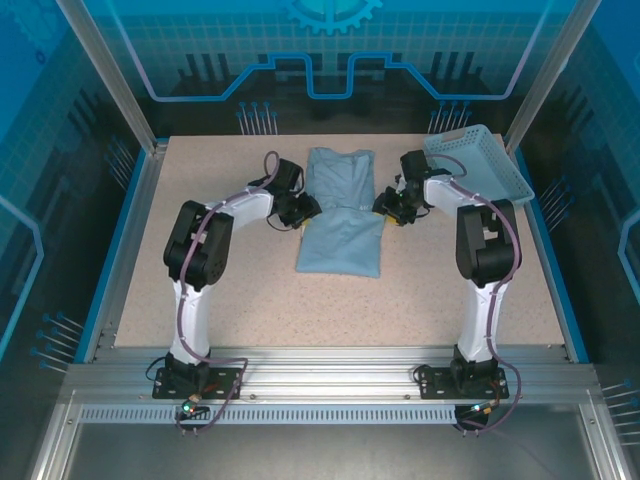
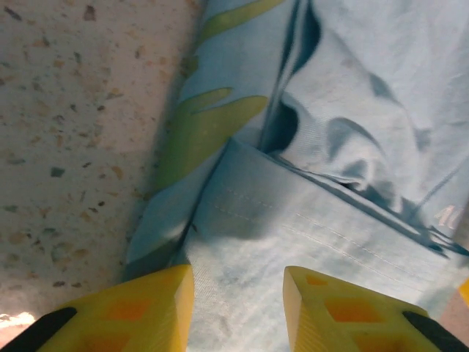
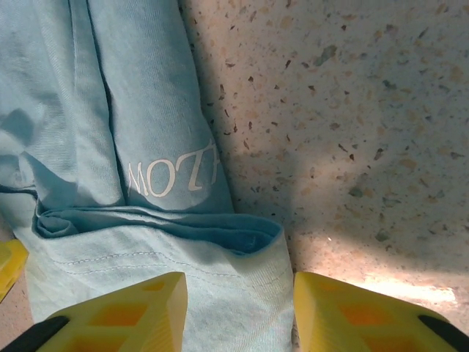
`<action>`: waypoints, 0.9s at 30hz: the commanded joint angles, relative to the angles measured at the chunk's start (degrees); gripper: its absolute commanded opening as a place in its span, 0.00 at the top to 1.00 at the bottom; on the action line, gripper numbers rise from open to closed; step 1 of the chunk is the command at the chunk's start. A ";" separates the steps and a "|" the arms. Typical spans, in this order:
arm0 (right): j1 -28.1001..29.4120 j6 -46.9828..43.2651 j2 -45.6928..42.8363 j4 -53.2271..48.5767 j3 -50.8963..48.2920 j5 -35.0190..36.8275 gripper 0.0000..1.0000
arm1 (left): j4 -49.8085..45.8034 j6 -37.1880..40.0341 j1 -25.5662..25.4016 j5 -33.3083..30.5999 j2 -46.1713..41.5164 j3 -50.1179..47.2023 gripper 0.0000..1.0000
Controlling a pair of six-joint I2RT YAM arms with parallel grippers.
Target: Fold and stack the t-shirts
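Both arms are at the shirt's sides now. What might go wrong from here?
1. The right jaws straddle the folded hem of the t-shirt at its very edge, one finger over bare table; closing may catch a single layer and pull the fold open.
2. By the left jaws the cloth shows creases; lifting could carry wrinkles into the fold.

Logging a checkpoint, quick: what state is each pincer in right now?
Left pincer: open, jaws astride the folded hem of the pale dusty-blue fabric t-shirt.
Right pincer: open, jaws astride that t-shirt's edge.
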 commanded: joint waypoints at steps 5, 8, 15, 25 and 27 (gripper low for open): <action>-0.91 -2.04 2.62 -3.63 3.63 -0.77 0.57 | -2.90 3.18 0.41 -4.29 1.46 3.52 0.61; -0.84 -1.89 3.34 -4.00 4.34 -1.11 0.59 | -3.62 3.12 0.32 -4.06 2.26 4.51 0.61; -0.37 -1.45 3.74 -4.30 5.66 -1.29 0.64 | -2.69 2.75 -0.20 -2.84 3.42 4.38 0.66; 0.27 -1.27 3.15 -4.29 5.53 -0.98 0.83 | -1.63 2.61 -0.38 -3.20 2.66 3.78 0.90; 0.49 -1.24 2.79 -4.21 5.48 -0.57 0.88 | -1.62 2.52 -0.38 -3.53 1.67 3.69 0.98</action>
